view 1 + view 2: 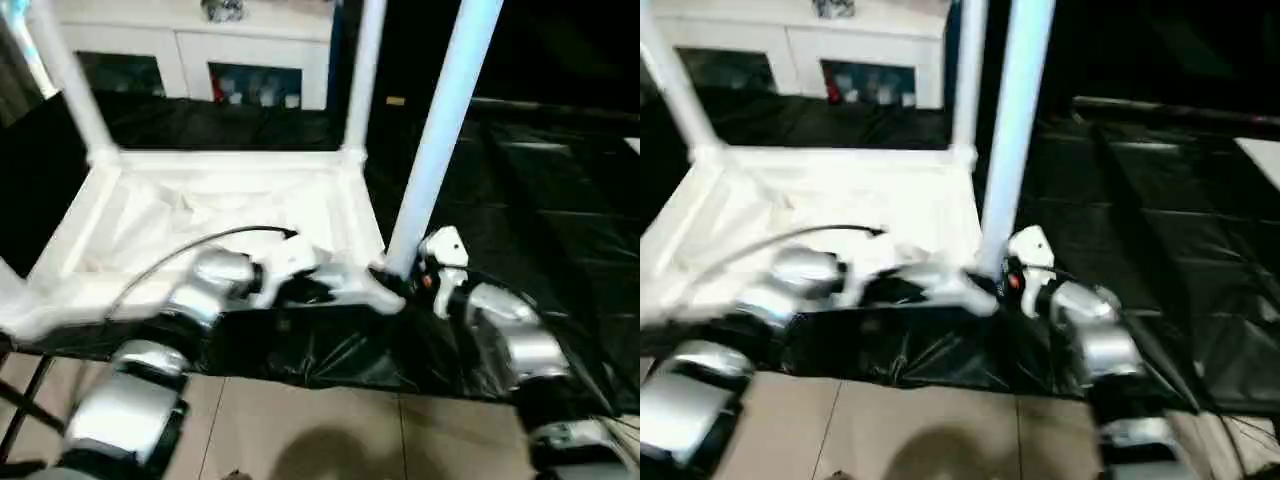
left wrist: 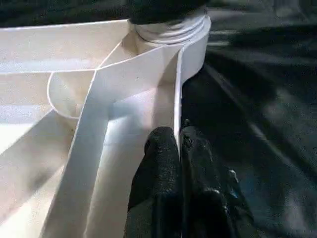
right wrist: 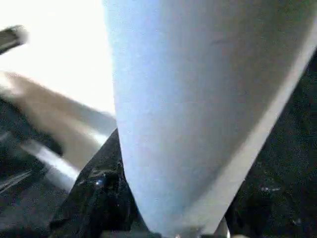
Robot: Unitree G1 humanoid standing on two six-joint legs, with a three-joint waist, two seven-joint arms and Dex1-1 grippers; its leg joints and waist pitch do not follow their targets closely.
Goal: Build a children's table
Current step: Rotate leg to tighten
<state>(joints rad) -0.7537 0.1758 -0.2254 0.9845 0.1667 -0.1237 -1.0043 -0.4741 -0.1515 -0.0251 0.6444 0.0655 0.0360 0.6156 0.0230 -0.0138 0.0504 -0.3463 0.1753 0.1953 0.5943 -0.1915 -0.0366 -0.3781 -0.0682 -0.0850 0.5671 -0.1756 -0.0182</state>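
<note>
The children's table lies upside down, its white ribbed top (image 1: 200,200) resting on the black-draped table. White legs stand upright in the far-left (image 1: 70,80) and far-right (image 1: 365,70) corner sockets. A third leg (image 1: 440,120) rises from the near-right corner. My left gripper (image 2: 178,136) is shut on the top's thin rim just short of that corner socket (image 2: 171,29). My right gripper (image 1: 415,275) sits at the base of the near-right leg (image 3: 198,99), which fills the space between its fingers, with one black finger (image 3: 94,198) against the leg's side.
A white cabinet with glass doors (image 1: 200,60) stands behind the work. The black cover (image 1: 520,200) stretches to the right of the white top. Its front edge hangs above the tiled floor (image 1: 330,430). A cable (image 1: 200,245) arcs over my left forearm.
</note>
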